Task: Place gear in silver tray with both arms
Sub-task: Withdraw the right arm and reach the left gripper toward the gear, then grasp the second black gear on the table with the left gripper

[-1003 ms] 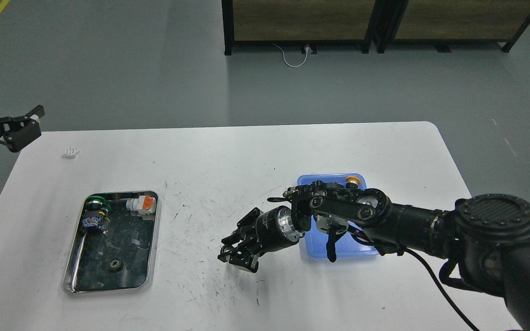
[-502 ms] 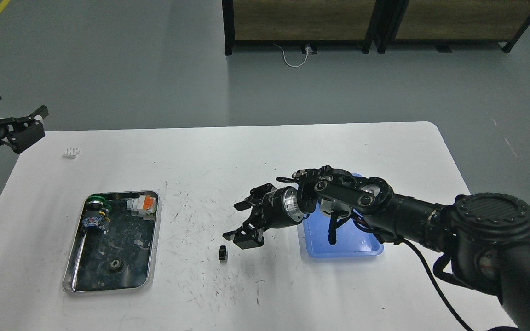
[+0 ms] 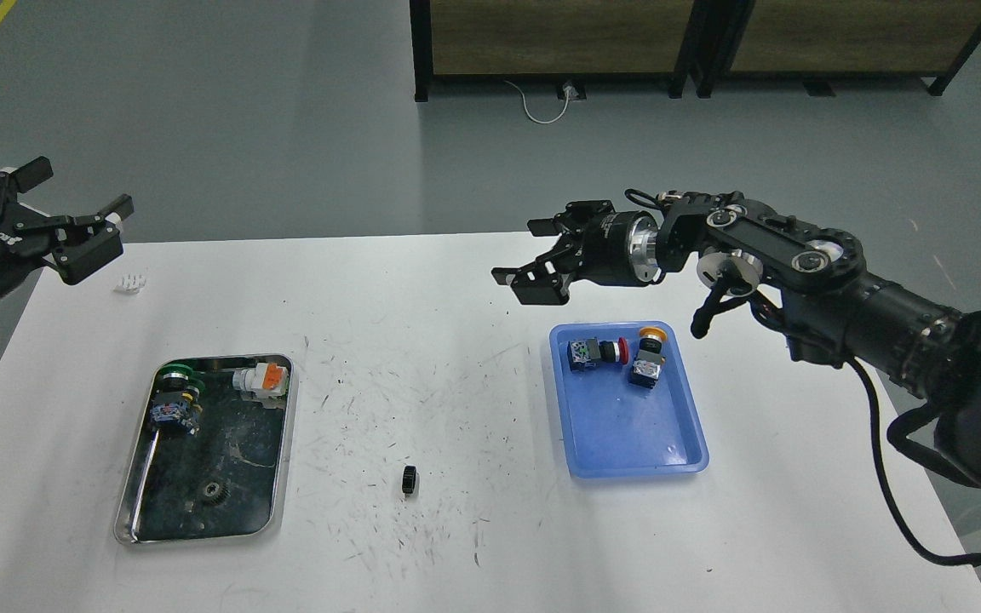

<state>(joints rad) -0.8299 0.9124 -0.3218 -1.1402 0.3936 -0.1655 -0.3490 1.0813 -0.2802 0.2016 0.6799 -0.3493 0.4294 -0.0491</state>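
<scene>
A small black gear stands on edge on the white table, between the two trays. The silver tray lies at the left; it holds another small gear, a green-topped part and an orange-and-white part. My right gripper is open and empty, raised above the table behind the blue tray, well away from the black gear. My left gripper is open and empty, raised over the table's far left corner.
A blue plastic tray at the right holds two push-button parts. A small white part lies near the far left corner. Dark cabinets stand on the floor beyond the table.
My right gripper let go of the black gear on the table, then rose and drew back to the right, uncovering the blue tray. My left gripper moved a little right.
</scene>
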